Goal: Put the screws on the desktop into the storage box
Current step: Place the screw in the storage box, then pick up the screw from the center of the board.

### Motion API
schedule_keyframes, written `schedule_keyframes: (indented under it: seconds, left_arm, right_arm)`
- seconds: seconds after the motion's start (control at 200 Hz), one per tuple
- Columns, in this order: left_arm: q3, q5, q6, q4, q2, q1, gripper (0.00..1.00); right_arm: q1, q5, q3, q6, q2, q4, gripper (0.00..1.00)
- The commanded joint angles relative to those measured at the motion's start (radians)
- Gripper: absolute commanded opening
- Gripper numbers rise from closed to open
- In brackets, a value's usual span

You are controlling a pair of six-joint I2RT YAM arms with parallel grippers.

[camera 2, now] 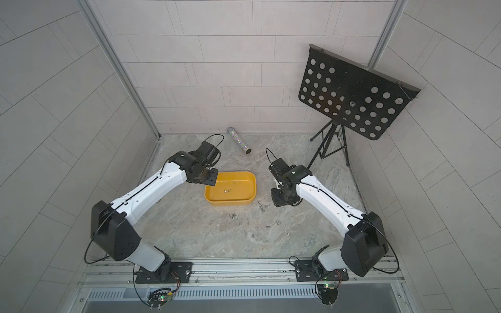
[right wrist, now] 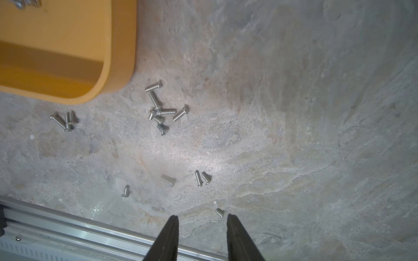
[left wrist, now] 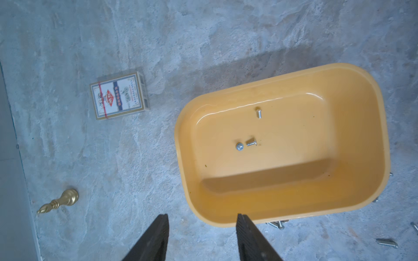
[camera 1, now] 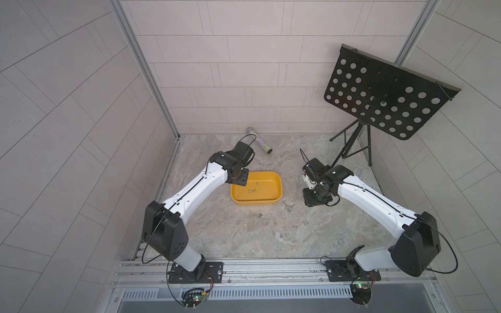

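Three silver round-headed screws (left wrist: 251, 142) are seen inside the yellow box (left wrist: 371, 108). The rest are scattered at mixed angles on the marbled desktop (right wrist: 294, 113) just beside its corner, nearer the right gripper (right wrist: 202, 217), which is parted and empty. The left gripper (left wrist: 202, 217), also parted and empty, is held at the box's rim.

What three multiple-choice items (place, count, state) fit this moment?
1. How many screws lie in the storage box?
A. none
B. ten
C. three

2. Where is the playing-card box?
A. flat on the desktop, apart from the storage box
B. inside the storage box
C. on the music stand

3. How do the left fingers stand?
A. shut on a screw
B. apart, nothing between them
C. clamped on the box rim

Answers: 1 C, the left wrist view shows three inside; 2 A, bare desktop separates them; 3 B, an empty gap shows.
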State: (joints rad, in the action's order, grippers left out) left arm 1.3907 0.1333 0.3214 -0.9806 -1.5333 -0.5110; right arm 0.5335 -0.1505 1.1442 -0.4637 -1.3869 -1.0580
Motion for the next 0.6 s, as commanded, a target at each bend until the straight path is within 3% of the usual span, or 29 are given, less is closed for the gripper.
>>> schedule_keyframes:
  seconds: [0.0, 0.595]
  left_arm:
    - [-0.070, -0.002, 0.002, -0.046, 0.052, 0.029, 0.60]
    - [-0.227, -0.043, -0.006, 0.005, 0.134, 0.098, 0.64]
  right_arm:
    - [0.030, -0.011, -0.047, -0.057, 0.037, 0.002, 0.40]
    - [0.073, 0.011, -0.206, -0.149, 0.015, 0.080, 0.43]
